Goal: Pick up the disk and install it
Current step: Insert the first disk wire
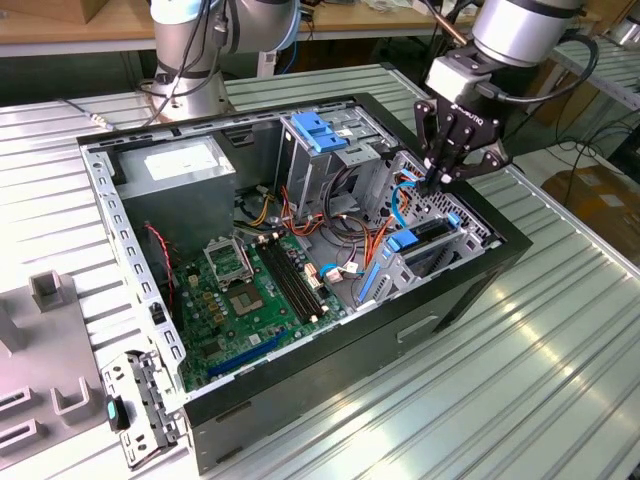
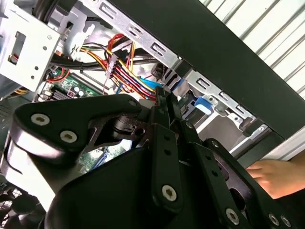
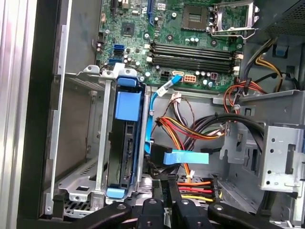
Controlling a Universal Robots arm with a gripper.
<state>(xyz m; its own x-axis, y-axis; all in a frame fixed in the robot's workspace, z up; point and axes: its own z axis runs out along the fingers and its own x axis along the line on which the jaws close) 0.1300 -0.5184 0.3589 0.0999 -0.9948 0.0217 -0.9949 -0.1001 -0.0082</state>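
**Disk seated in bay; gripper above**

Disk [image 3: 125, 143] standing on edge in drive cage [image 3: 78, 143] at front corner of open computer case [image 1: 470, 290], blue rails showing. Gripper [image 1: 447, 176] just above cage, fingers [image 3: 167, 195] closed on blue cable. Motherboard [image 1: 245, 300] beside cage. Hand [image 2: 279, 176] outside case wall.

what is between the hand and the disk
In the first wrist view, the disk sits edge-on in its metal cage. Between it and the hand stand the cage's side wall and a blue cable.
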